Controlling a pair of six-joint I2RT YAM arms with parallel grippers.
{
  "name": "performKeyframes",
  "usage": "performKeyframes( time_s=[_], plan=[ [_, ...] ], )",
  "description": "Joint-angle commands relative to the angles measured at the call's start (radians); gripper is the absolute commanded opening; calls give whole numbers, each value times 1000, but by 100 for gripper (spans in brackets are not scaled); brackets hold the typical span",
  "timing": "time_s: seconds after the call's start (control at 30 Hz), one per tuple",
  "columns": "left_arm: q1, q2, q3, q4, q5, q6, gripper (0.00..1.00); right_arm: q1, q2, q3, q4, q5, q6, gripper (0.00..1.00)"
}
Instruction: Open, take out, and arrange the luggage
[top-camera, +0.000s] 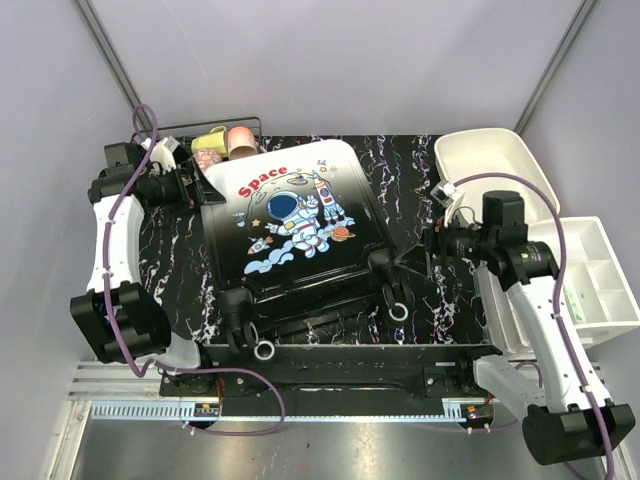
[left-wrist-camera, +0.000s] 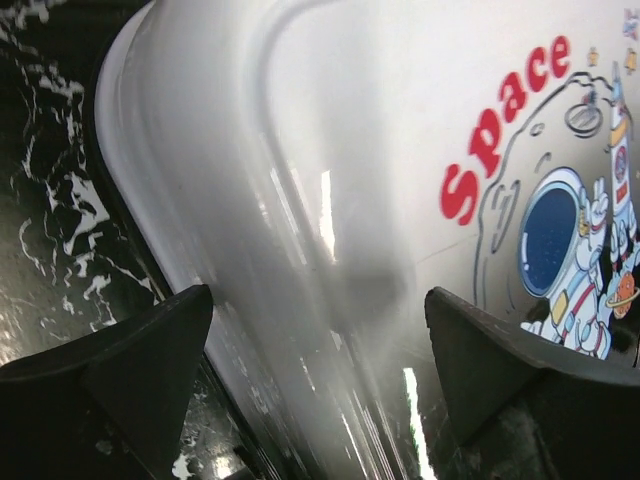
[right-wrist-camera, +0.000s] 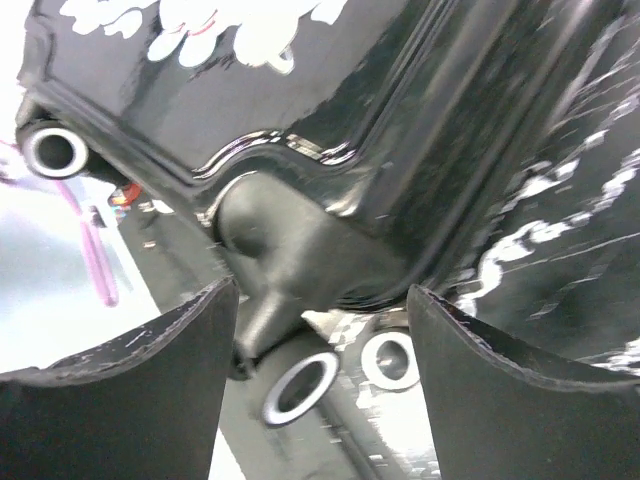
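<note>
Luggage (top-camera: 290, 225) lies print-up mid table (top-camera: 420, 170), wheels toward the arm bases; its inside isn't visible. Wire basket (top-camera: 215, 130) behind its far-left corner holds yellow and pink mugs, partly hidden by the shell. White bin (top-camera: 490, 160) far right, divided tray (top-camera: 605, 275) beside it, partly behind the right arm; contents unreadable. Left gripper (left-wrist-camera: 320, 385) low at the white far-left corner, fingers spread. Right gripper (right-wrist-camera: 320, 345) at the black near-right corner, fingers spread either side of the wheel housing (right-wrist-camera: 280, 250); contact unclear.
</note>
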Motion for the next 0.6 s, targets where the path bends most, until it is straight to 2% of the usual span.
performKeyframes(
  time_s=[0.0, 0.07, 0.2, 0.3, 0.5, 0.57],
  plan=[
    [-13, -43, 92, 6, 101, 93, 93, -100, 5, 94, -75, 44, -346, 75],
    [-15, -56, 91, 8, 124, 116, 93, -126, -2, 45, -125, 20, -460, 74],
    [-13, -79, 69, 6, 162, 115, 93, -195, -52, -110, -81, -15, -644, 70],
    [-15, -92, 57, 11, 174, 118, 93, -195, -71, -202, -64, -94, -770, 66],
    [-16, -102, 65, 20, 171, 104, 93, -180, -53, -369, 164, -234, -732, 64],
    [-16, -102, 60, 22, 170, 102, 93, -175, -36, -401, 218, -262, -729, 67]
  ],
)
